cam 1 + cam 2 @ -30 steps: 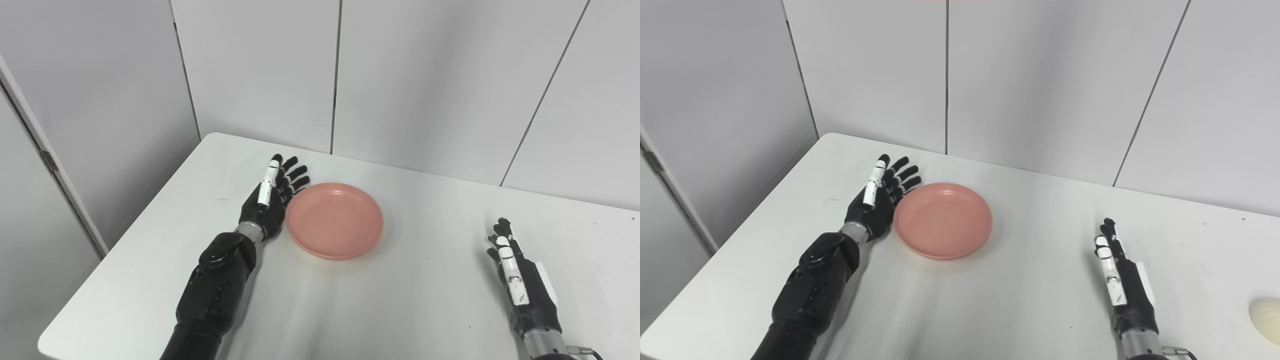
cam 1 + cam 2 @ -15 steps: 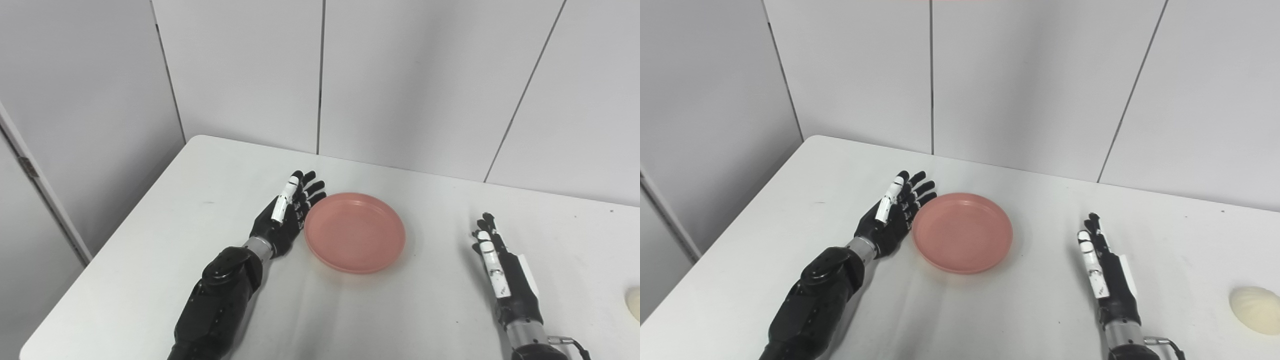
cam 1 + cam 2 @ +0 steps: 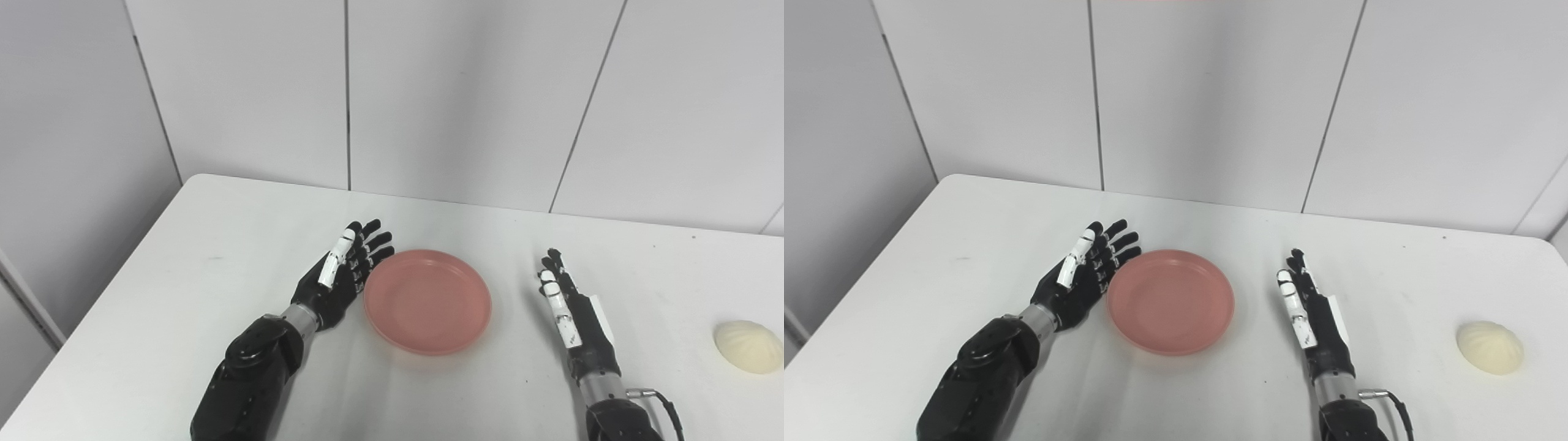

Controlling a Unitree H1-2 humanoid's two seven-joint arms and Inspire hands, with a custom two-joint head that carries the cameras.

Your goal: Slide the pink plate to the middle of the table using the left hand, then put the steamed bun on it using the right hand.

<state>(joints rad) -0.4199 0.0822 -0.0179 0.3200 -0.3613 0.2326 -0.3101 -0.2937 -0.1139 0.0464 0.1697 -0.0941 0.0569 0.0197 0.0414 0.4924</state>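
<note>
With the left robot hand point(image 3: 335, 278) released beside the pink plate point(image 3: 427, 300) near mid-surface point(image 3: 245, 220) and the right robot hand point(image 3: 572, 312) released, empty, the far-right steamed bun point(image 3: 748, 346) may roll or deform if grasped off-centre.

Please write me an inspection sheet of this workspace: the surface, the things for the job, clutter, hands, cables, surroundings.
Surface: white table, a few small dark specks.
Job's things: pink plate near the middle, nothing on it; bun on the table far to the right, apart from the plate.
Clutter: nothing seen.
Hands: left hand open, fingers straight, at the plate's left rim; contact cannot be told. Right hand open, to the right of the plate, clear of it, well short of the bun.
Cables: one thin cable at the right wrist.
Surroundings: plain grey wall panels behind the table.
</note>
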